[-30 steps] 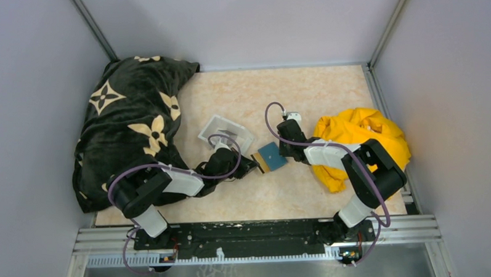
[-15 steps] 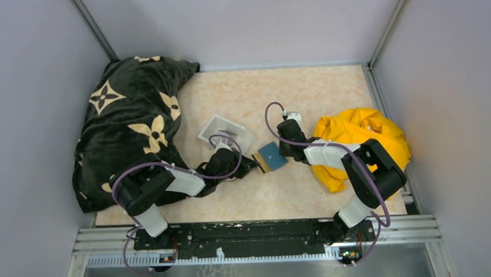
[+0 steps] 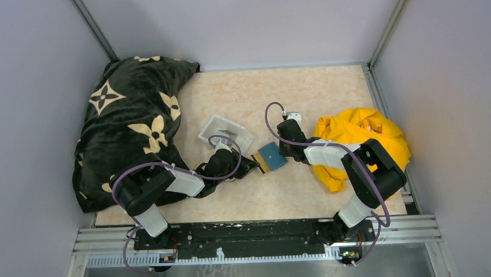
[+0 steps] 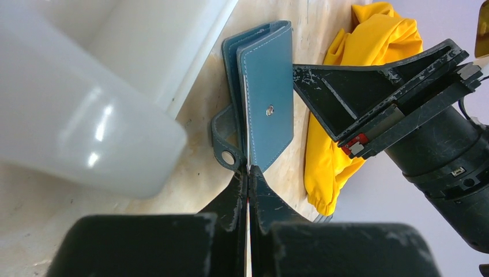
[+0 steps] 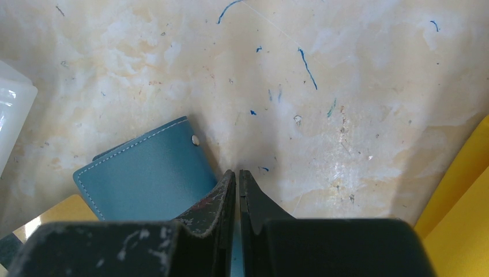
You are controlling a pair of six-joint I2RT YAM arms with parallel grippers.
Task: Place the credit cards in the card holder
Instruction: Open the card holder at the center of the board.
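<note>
Currently I see my left claw (image 4: 248, 170) pinched fully together on a thin yellow-tan credit card (image 3: 260, 162), whose far edge meets the flat teal-blue stitched card holder (image 3: 272, 155). My right claw (image 5: 233, 173) is all but closed on the holder's opposite edge, with teal showing in the slit. The holder lies mid-table on the marbled beige tabletop (image 3: 303, 99), just beside the clear-white plastic tray (image 3: 225, 132).
</note>
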